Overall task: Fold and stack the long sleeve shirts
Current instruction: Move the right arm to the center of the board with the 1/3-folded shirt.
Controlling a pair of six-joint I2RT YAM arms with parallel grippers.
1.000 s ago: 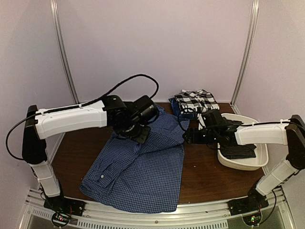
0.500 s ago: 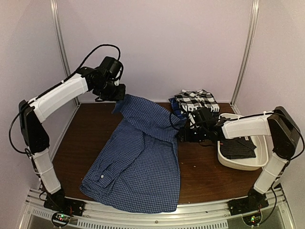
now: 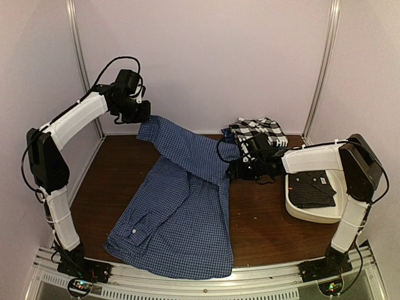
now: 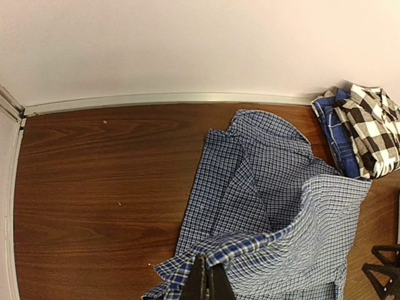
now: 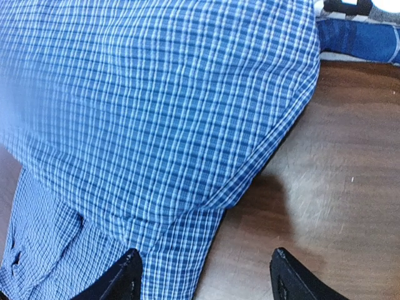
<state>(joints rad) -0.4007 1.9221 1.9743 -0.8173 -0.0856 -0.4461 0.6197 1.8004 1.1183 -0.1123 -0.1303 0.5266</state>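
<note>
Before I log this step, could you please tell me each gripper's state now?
Left gripper: closed on the blue-and-white fine-check shirt.
Right gripper: open, holding nothing.

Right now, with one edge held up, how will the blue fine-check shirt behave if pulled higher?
Probably floppy: the blue fine-check shirt sags from the left gripper down to the table. Likely light, since one small pinch carries the raised part. The rest may drag and wrinkle, not lift flat.
</note>
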